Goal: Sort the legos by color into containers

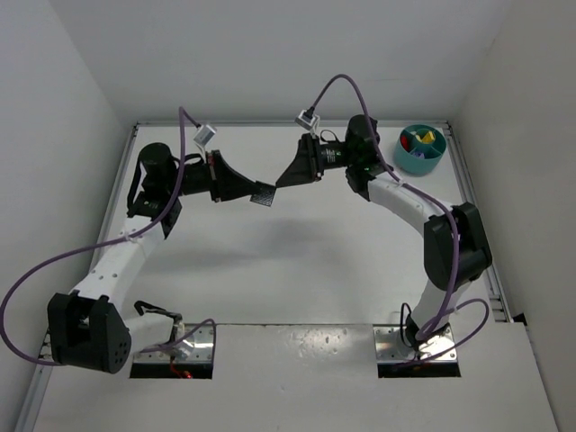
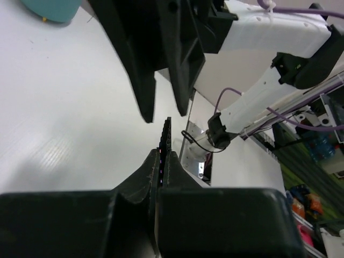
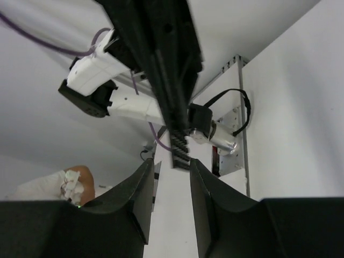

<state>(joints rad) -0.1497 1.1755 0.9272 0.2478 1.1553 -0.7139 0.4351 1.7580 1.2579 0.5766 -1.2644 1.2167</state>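
Note:
The teal dish [image 1: 418, 149] stands at the far right corner of the table with yellow and red legos in its wedges. Its edge also shows in the left wrist view [image 2: 51, 8]. My left gripper [image 1: 264, 194] hangs above the table's middle, shut, and a flat black lego [image 2: 160, 161] shows between its jaws. My right gripper [image 1: 286, 175] is open and empty, tip to tip with the left one. In the right wrist view the left gripper's black lego sits just beyond my open right jaws [image 3: 171, 164].
White walls close in the table at the back and both sides. A metal rail [image 1: 472, 207] runs along the right edge. The arm bases [image 1: 171, 346] sit at the near edge. No loose legos show on the table.

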